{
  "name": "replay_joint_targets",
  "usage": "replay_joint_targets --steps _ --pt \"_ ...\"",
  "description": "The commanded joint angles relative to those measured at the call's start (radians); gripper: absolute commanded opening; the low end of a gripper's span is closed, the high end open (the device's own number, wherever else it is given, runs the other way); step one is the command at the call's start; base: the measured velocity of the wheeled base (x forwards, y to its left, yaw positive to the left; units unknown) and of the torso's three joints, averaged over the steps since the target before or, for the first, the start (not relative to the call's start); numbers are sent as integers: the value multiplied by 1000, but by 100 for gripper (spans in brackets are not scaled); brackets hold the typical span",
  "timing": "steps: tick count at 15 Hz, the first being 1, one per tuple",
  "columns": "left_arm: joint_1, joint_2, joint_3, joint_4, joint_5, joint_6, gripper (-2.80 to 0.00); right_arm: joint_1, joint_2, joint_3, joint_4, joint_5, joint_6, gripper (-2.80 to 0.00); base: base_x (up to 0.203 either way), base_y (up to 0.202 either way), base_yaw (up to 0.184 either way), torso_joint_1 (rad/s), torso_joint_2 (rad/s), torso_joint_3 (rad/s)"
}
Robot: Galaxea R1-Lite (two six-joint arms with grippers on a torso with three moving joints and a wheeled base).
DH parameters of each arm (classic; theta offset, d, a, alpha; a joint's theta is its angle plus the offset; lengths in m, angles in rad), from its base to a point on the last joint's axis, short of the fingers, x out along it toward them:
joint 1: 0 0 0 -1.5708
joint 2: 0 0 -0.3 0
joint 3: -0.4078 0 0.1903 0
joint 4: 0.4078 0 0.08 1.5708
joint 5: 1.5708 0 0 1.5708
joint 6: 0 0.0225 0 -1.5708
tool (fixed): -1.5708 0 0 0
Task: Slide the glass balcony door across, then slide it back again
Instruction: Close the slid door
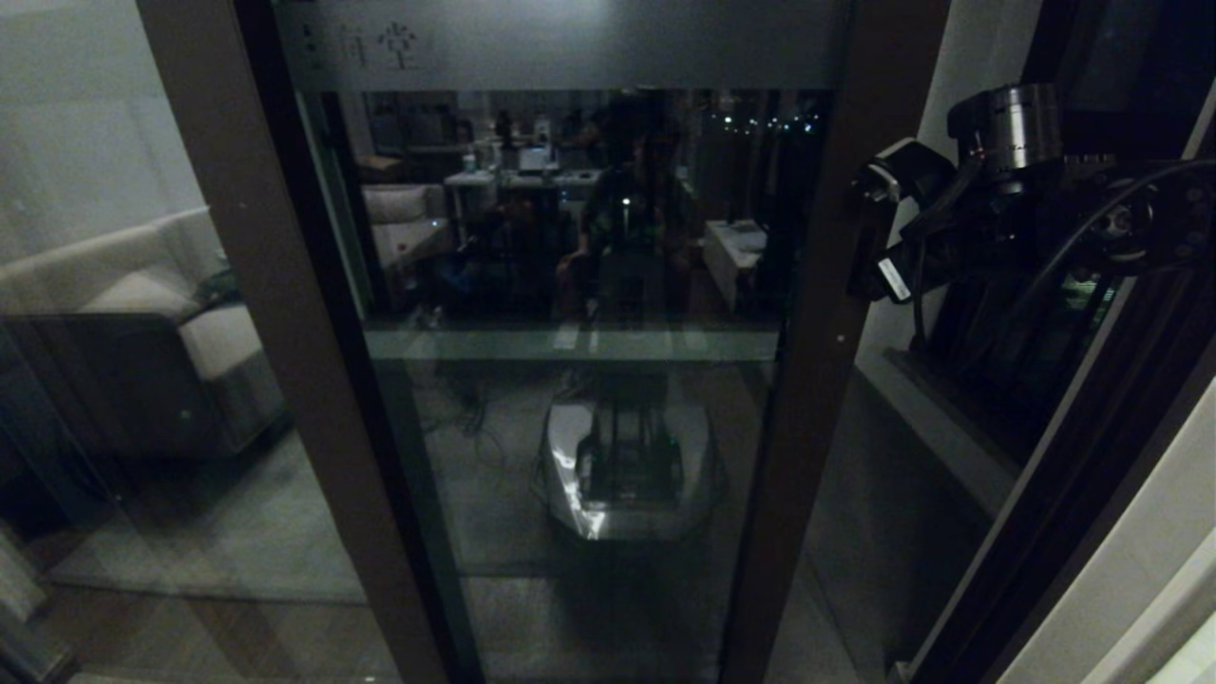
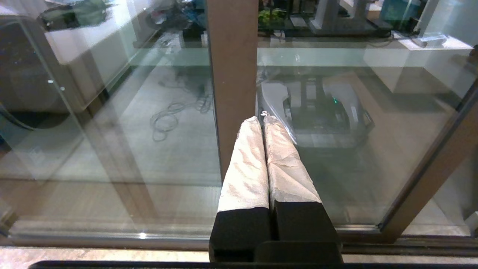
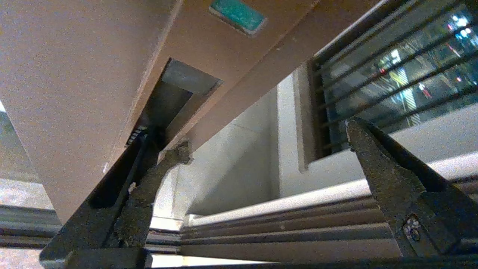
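The glass balcony door [image 1: 570,399] fills the middle of the head view, with a frosted top band [image 1: 560,43] and dark brown frame. Its right stile [image 1: 807,380] stands clear of the wall, leaving a gap. My right gripper [image 1: 869,242] is at that stile's outer edge. In the right wrist view the right gripper [image 3: 267,138] is open; one fingertip [image 3: 179,154] touches the stile's edge just below the recessed handle slot [image 3: 179,93], and the other finger [image 3: 377,168] hangs free. My left gripper [image 2: 261,117] is shut and empty, its white-wrapped fingers [image 2: 246,168] pointing at a brown upright [image 2: 231,67].
A barred side window [image 1: 1035,370] with a pale sill [image 1: 940,418] sits right of the gap. Ribbed floor tracks [image 3: 298,235] run below the door. The glass reflects my base [image 1: 627,456]. A fixed glass panel [image 1: 114,380] is at the left.
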Motion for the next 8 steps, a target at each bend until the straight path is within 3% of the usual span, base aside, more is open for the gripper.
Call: replay_joint_targets --steps 1,8 --pt "0 1 2 0 0 1 -280 -9 -8 4 1 2 -2 0 0 0 0 0 0 0" --pt "0 1 2 0 0 1 -280 -68 -15 16 0 2 -23 0 0 0 0 0 0 0"
